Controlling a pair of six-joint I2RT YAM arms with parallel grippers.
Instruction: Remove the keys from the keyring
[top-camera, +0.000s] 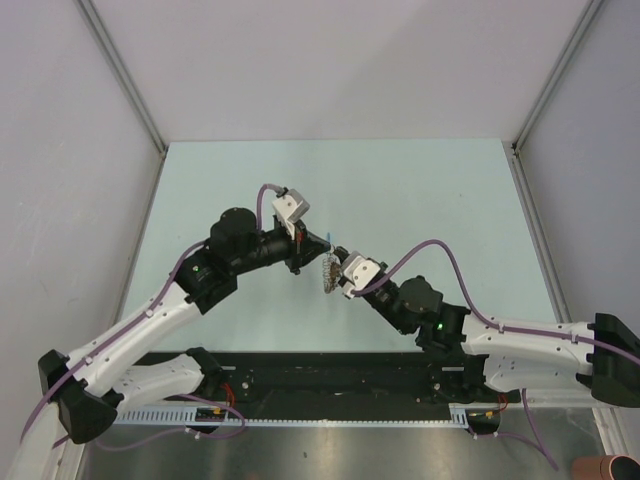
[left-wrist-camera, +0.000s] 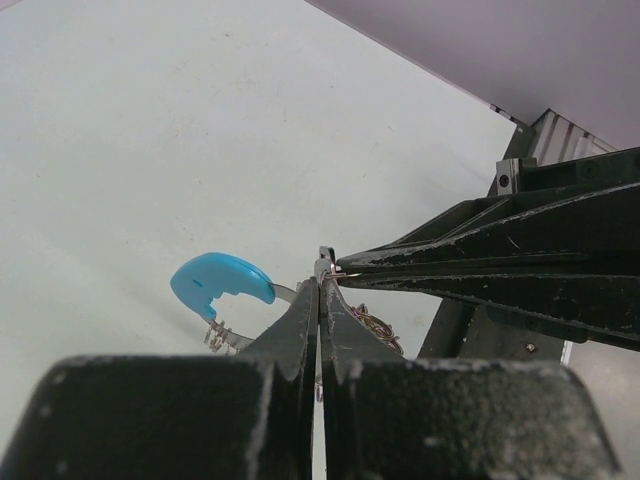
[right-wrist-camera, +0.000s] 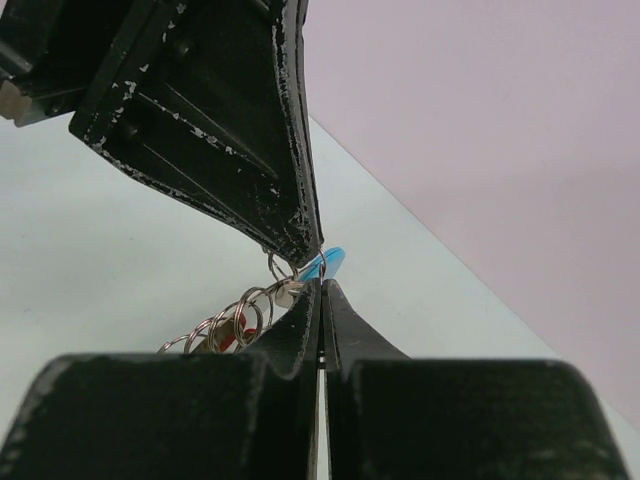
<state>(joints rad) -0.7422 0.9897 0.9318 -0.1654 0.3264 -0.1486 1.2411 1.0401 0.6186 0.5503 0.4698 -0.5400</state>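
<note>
Silvery chain-link keyring (top-camera: 327, 270), bunched up, light-blue band (left-wrist-camera: 220, 283) jutting sideways, red-headed key (right-wrist-camera: 231, 331) tucked among its rings

My left arm (top-camera: 150, 318) reaches in from 8 o'clock and my right arm (top-camera: 520, 340) from 4 o'clock; left gripper (left-wrist-camera: 320, 288) and right gripper (right-wrist-camera: 322, 292) meet tip to tip, both pinched tight on the keyring (right-wrist-camera: 238, 318)

Silvery chain-link keyring (top-camera: 327, 270) is showing too small in the top view to separate keys. Left gripper's black fingers (left-wrist-camera: 290, 330) are hiding most of its chain. Right gripper's black fingers (right-wrist-camera: 296, 325) are covering part of the red-headed key (right-wrist-camera: 232, 333).
</note>
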